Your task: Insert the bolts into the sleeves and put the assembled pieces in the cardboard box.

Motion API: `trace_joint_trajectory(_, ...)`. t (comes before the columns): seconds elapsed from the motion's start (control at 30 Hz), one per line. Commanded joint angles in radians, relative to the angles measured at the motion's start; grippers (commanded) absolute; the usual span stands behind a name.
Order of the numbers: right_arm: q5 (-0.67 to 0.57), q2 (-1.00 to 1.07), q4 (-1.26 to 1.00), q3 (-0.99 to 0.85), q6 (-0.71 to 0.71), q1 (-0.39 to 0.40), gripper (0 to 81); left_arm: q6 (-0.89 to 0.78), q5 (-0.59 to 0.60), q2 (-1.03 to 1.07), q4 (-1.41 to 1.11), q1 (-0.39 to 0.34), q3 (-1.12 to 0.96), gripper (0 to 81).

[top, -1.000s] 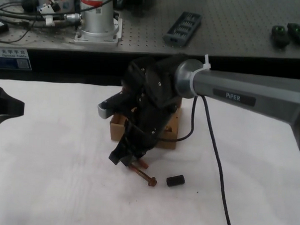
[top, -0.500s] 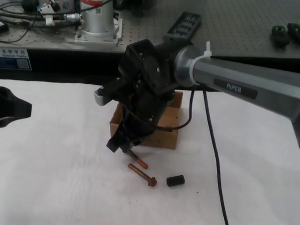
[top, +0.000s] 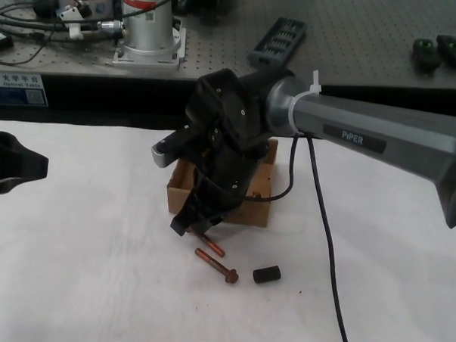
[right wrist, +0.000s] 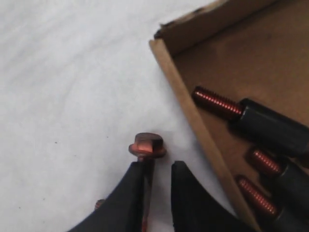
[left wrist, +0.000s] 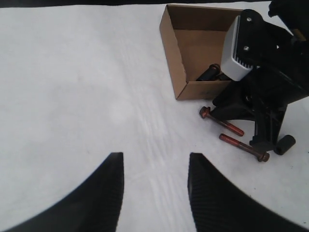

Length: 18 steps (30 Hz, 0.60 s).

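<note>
The right pincer (right wrist: 158,168), fingers barely parted and gripping nothing, hangs over a bolt (right wrist: 147,145) whose head lies just ahead of its tips, the cardboard box (right wrist: 181,96) wall just beside. It should widen, centre the shaft between the fingers, then pinch.

Left tool (left wrist: 154,162) has its 2 fingers wide apart; right tool (top: 186,225) points steeply downward

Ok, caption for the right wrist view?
Right gripper hovers over a loose bolt beside the cardboard box holding assembled pieces.
</note>
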Motion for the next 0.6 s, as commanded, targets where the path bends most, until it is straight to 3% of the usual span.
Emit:
trace_joint_trajectory(0.0,-0.005,-0.003,0.008,-0.009,-0.007,-0.008,16.0,0.000,-0.007,-0.014,0.003,-0.005,-0.004,31.8)
trace_joint_trajectory(0.57,-0.005,-0.003,0.054,0.079,-0.007,-0.008,16.0,0.000,-0.007,-0.014,0.003,-0.005,-0.004,31.8)
